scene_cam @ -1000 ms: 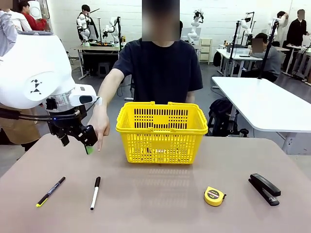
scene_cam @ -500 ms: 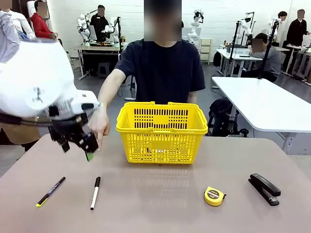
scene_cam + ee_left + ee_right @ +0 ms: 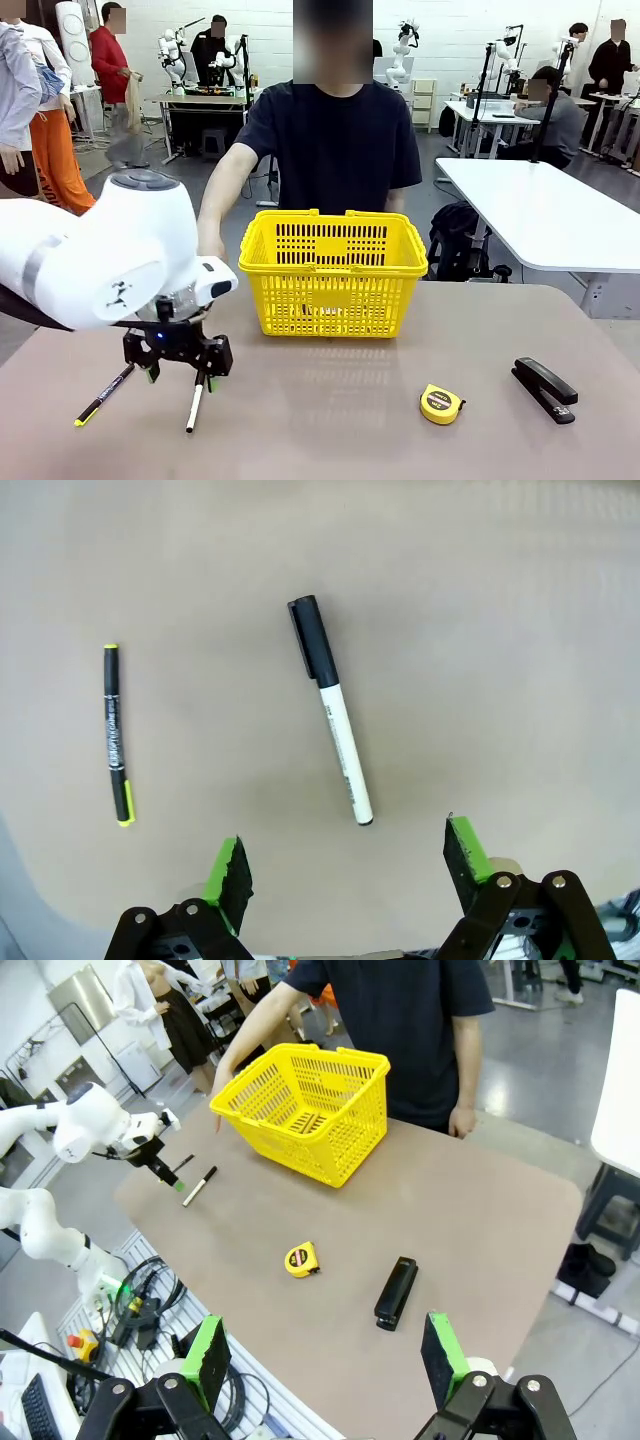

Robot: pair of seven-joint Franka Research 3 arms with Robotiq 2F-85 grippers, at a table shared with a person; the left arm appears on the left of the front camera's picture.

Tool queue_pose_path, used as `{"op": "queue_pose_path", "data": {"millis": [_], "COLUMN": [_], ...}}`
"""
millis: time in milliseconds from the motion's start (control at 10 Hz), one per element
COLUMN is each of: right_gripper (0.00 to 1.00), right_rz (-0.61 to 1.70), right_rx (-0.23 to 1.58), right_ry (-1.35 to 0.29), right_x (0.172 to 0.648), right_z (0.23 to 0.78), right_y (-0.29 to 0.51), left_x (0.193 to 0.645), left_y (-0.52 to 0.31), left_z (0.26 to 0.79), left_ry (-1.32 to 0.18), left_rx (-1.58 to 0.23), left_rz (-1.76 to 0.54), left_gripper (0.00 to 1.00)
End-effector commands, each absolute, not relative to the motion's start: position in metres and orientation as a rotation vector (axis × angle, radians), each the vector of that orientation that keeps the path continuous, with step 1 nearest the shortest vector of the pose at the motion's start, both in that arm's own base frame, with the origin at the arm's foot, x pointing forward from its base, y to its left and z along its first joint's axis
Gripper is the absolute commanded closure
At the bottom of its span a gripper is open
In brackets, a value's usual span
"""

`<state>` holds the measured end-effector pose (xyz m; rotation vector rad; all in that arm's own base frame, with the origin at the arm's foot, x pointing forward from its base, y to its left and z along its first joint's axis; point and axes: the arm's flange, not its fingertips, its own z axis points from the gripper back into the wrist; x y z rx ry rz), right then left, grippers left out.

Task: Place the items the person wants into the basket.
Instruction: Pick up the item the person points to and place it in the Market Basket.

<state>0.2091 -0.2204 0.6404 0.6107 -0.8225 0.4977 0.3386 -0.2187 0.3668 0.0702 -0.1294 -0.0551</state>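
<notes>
Reading the front view as a clock with the person (image 3: 333, 140) at 12, the basket (image 3: 333, 265) stands upright on the table (image 3: 330, 440) at the far side, right before the person. The marker (image 3: 194, 408) lies flat at 7 o'clock of the basket, with the pen (image 3: 100, 398) near it at 8 o'clock, apart from it. The tape measure (image 3: 441, 404) lies at 5 o'clock of the basket and the stapler (image 3: 545, 389) at 4 o'clock, well apart from the marker.

The left gripper (image 3: 181, 380) hovers over the marker's far end, fingers pointing down. Its jaws are spread wide and hold nothing. In the left wrist view the marker (image 3: 332, 710) runs from its black cap at 11 o'clock to its tip at 5 o'clock, above the gap of the gripper (image 3: 346, 865). The pen (image 3: 116, 735) lies at 9 o'clock of it, and bare table shows between the two.

The right gripper (image 3: 321, 1355) hangs high over the near table edge, its jaws also spread and empty. From there the stapler (image 3: 396, 1292) lies closest, at 1 o'clock, and the tape measure (image 3: 301, 1260) at 12. The basket (image 3: 305, 1110) stands farther off at 12. The person's hand (image 3: 224, 1078) hangs just beside the basket's corner.
</notes>
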Motion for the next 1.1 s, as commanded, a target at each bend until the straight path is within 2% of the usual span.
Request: {"op": "queue_pose_path", "data": {"millis": [0,200,500,1000], "right_gripper": [0.0,0.0,0.0,0.0], "right_rz": [0.51,0.51,0.51,0.51], "right_rx": [0.635,0.635,0.635,0.635], "right_ry": [-0.843,-0.843,-0.843,-0.843], "right_x": [0.21,0.21,0.21,0.21], "right_z": [0.641,0.641,0.641,0.641], "right_y": [-0.22,-0.22,-0.22,-0.22], "left_x": [0.345,0.34,0.353,0.358], "left_y": [-0.212,-0.216,-0.203,-0.2], "left_z": [0.348,0.324,0.317,0.304], "left_ry": [-0.172,-0.174,-0.182,-0.162], "left_rx": [0.098,0.033,-0.033,-0.042], "left_rz": [0.051,0.127,0.112,0.147], "left_gripper": [0.0,0.0,0.0,0.0]}}
